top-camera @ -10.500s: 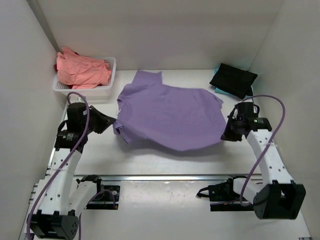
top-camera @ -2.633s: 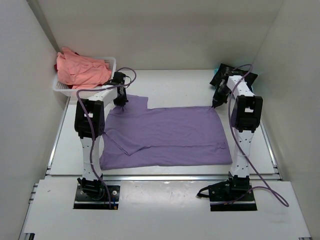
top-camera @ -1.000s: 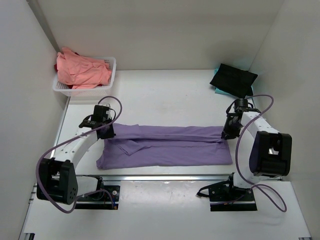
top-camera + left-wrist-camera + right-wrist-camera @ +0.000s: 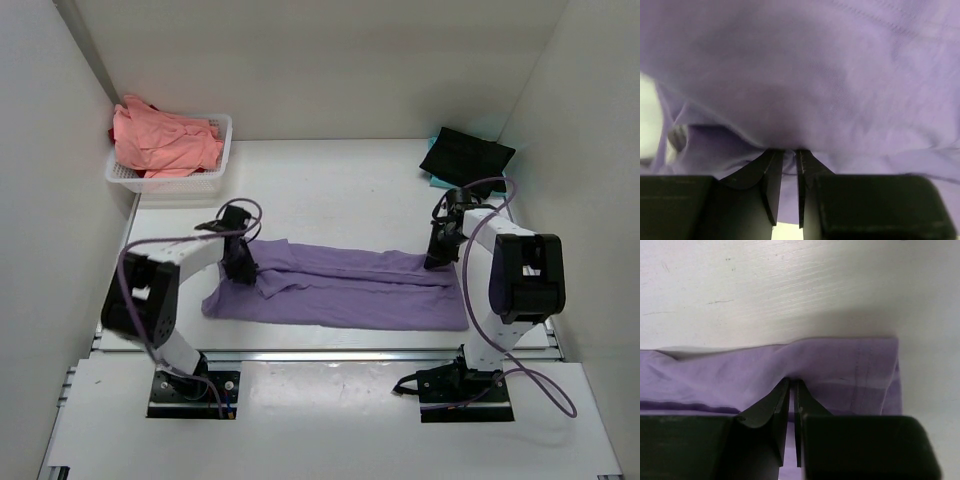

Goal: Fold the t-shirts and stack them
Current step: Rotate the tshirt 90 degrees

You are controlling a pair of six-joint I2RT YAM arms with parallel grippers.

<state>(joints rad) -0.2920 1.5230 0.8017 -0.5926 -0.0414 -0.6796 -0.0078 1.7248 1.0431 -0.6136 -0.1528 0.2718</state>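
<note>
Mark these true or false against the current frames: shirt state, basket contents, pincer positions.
1. The lavender t-shirt lies folded into a long strip across the table. True.
2. The basket holds the black shirt. False: it holds salmon-pink shirts; the black shirt lies at the far right corner of the table.
3. The left pincer and right pincer sit at the strip's far edge, one at each end. True.
4. The right pincer is wide open over bare table. False: its fingers are nearly together, pinching the shirt's edge.
</note>
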